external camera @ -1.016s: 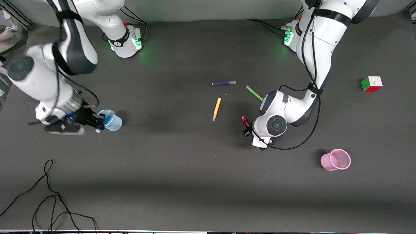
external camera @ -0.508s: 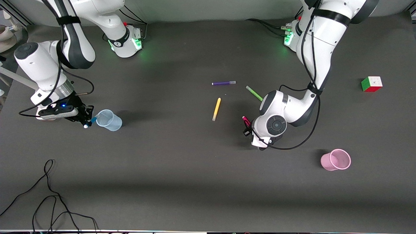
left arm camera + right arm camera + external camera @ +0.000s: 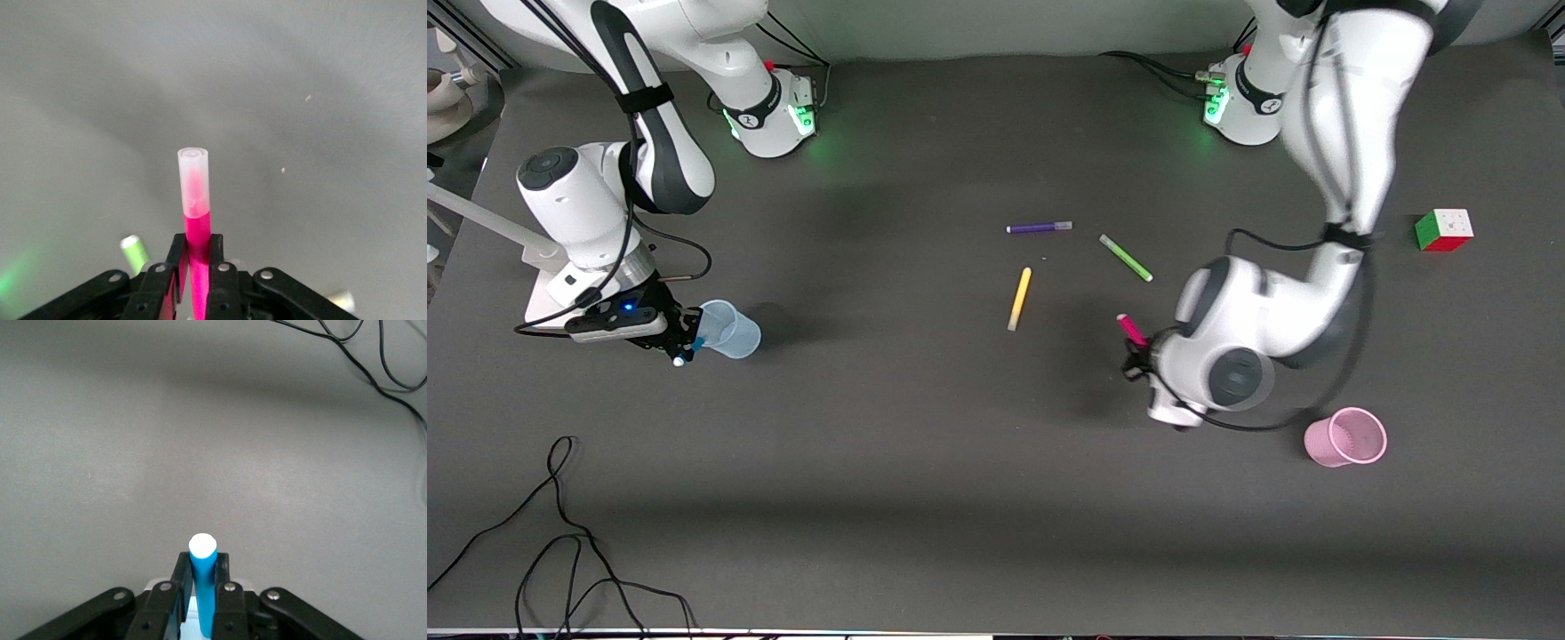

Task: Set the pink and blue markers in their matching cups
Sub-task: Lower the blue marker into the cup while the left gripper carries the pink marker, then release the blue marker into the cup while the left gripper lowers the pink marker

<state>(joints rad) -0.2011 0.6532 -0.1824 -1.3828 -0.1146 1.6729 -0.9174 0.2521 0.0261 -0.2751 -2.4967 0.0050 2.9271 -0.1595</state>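
Observation:
My left gripper [image 3: 1136, 354] is shut on the pink marker [image 3: 1131, 329], held above the table's middle; in the left wrist view [image 3: 195, 248] the marker [image 3: 194, 200] stands up between the jaws with its pale cap on top. The pink mesh cup [image 3: 1347, 436] stands nearer the front camera, toward the left arm's end. My right gripper [image 3: 685, 345] is shut on the blue marker [image 3: 696, 343] right at the rim of the pale blue cup [image 3: 731, 330]; in the right wrist view [image 3: 202, 580] the blue marker [image 3: 203, 587] sits clamped between the jaws.
A purple marker [image 3: 1039, 228], a green marker [image 3: 1125, 258] and a yellow marker [image 3: 1019, 299] lie mid-table. A colour cube [image 3: 1443, 229] sits toward the left arm's end. A black cable [image 3: 560, 551] loops near the front edge.
My left gripper moved with the pink marker toward the pink cup. My right gripper moved down by the blue cup's rim with the blue marker.

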